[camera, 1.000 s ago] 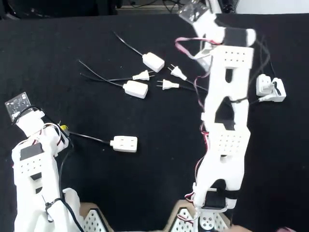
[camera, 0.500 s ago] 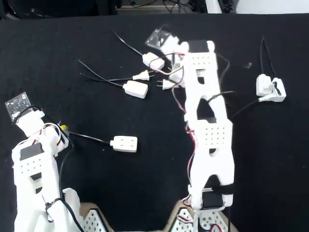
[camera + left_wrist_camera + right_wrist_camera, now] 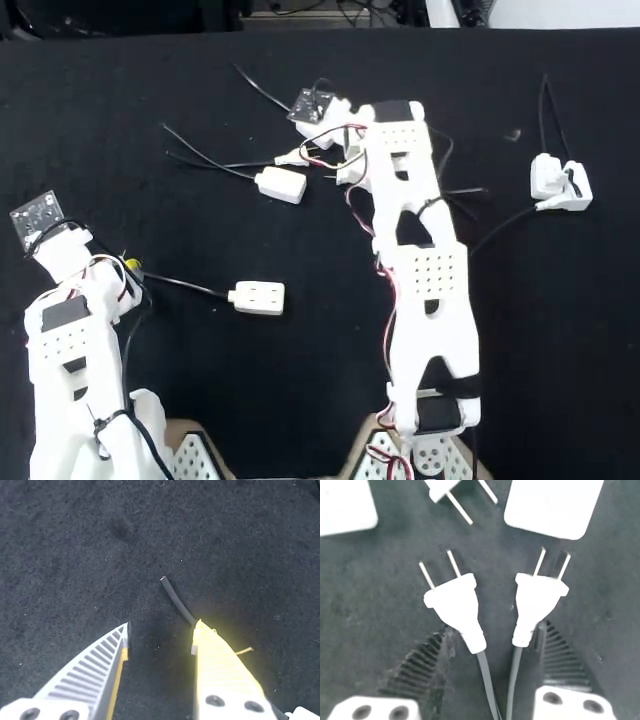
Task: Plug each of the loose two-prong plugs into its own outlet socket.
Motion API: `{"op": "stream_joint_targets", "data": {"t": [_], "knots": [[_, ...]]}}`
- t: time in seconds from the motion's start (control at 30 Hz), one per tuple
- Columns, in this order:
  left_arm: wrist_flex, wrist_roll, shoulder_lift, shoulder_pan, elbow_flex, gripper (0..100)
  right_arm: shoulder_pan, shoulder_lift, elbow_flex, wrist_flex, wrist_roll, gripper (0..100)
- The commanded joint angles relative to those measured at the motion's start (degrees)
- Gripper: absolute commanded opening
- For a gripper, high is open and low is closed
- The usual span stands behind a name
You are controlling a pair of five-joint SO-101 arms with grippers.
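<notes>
Okay, left to right. Our left gripper (image 3: 160,630) hangs at the near left over the black cloth table (image 3: 200,380). Its jaws are apart with nothing between them, and the cut end of a thin black cord (image 3: 175,597) lies beside one finger. Right of it is a white outlet block with slots on top (image 3: 257,296), slots empty. Farther back sits a second white outlet block (image 3: 280,183), empty as far as we can tell, with a small white two-prong plug (image 3: 293,156) just beyond it.

The right gripper (image 3: 492,630) is at the far middle, jaws spread and straddling the necks of two plugs. One is a tilted white plug (image 3: 455,605), the other a straighter white plug (image 3: 537,602). The straighter one's prongs point at a white rounded outlet block (image 3: 547,507), close but not in.

We judge the step is picking a plug. The next move calls for shifting onto one plug only before closing, or both get pinched.

At the far right, a white plug-and-socket pair (image 3: 560,182) looks already mated, though we can't confirm.
</notes>
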Motion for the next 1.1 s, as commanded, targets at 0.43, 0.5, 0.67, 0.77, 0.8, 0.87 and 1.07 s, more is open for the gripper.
{"op": "stream_joint_targets", "data": {"t": [0.43,0.5,0.67,0.77,0.8,0.87,1.07], "knots": [[-1.23,0.18,-0.62,0.31,-0.13,21,3.16,-3.74,-0.75,0.7,-3.43,1.1],[-1.23,0.18,-0.62,0.31,-0.13,21,4.84,-6.11,-0.57,3.52,-3.43,1.1],[-1.23,0.18,-0.62,0.4,-0.13,21,7.47,-8.04,-0.31,10.11,-3.43,1.1],[-1.23,0.18,-0.62,0.4,-0.13,21,9.05,-7.69,-0.31,12.22,-3.43,1.1],[-1.23,0.18,-0.62,0.4,-0.13,21,9.49,-7.69,-0.31,12.66,-3.43,1.1],[-1.23,0.18,-0.62,0.4,-0.13,21,10.02,-7.69,-0.31,14.07,-3.43,1.1],[-1.23,0.18,-0.62,0.13,-0.13,21,10.37,-7.87,1.45,18.46,-2.99,1.1]]}}
